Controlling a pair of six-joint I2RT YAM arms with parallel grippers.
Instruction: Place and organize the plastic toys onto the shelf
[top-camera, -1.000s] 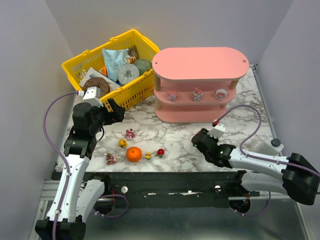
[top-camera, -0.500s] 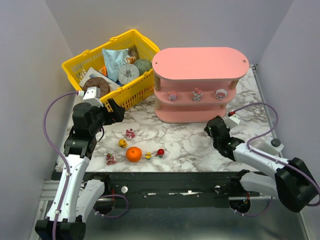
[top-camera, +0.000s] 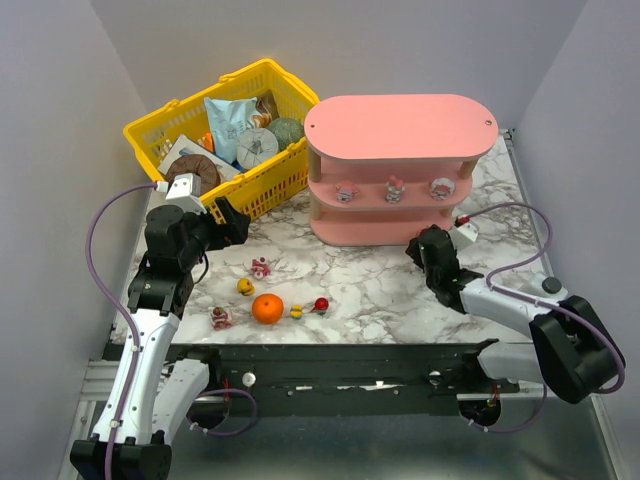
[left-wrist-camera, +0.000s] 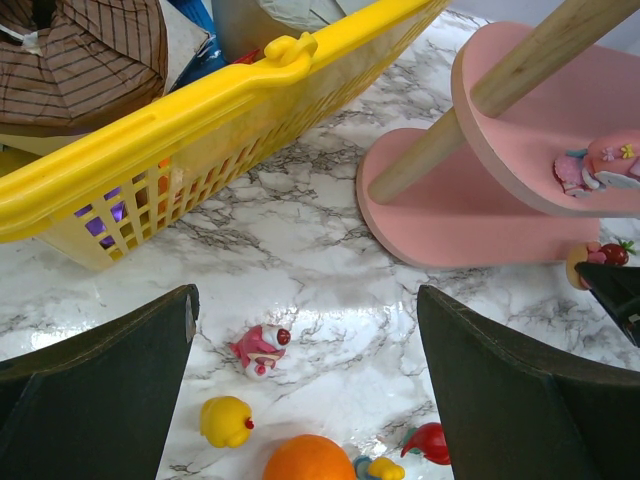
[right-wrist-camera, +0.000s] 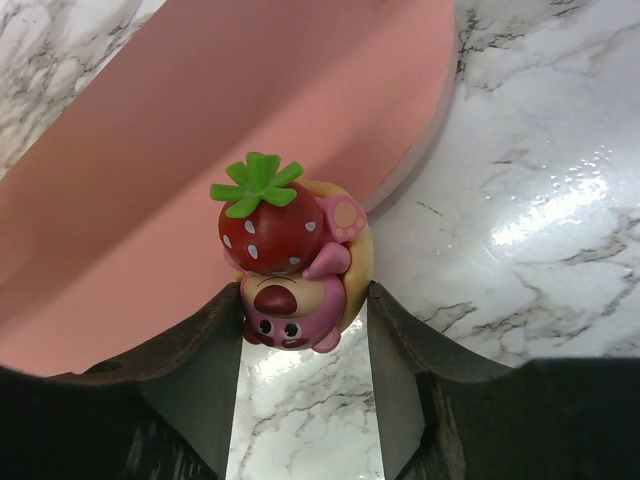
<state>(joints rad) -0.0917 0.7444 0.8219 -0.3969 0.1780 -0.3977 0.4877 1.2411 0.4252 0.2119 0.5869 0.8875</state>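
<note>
The right gripper (right-wrist-camera: 303, 297) is clamped on a strawberry-topped pink bear figurine (right-wrist-camera: 290, 270), its two fingers pressed against the toy's sides, at the rim of the bottom board of the pink three-tier shelf (top-camera: 400, 125) near the shelf's right end; whether the toy touches the board or the marble-patterned table (top-camera: 380, 285) cannot be told

Three small figurines (top-camera: 395, 189) stand in a row on the shelf's middle board, well apart from one another

The left gripper (left-wrist-camera: 305, 300) hangs with its jaws wide apart and nothing between them, above the table just in front of the yellow mesh basket (top-camera: 255, 190), which is filled with packaged goods

Below it, five loose toys lie on the marble around an orange ball (top-camera: 267, 309): a pink-and-white figurine (top-camera: 260, 267), a yellow figurine (top-camera: 245, 287), a pink figurine (top-camera: 221, 318) nearest the table's front edge, a tiny yellow-and-blue piece (top-camera: 296, 311) just beside the ball, and a red toy (top-camera: 321, 304)
</note>
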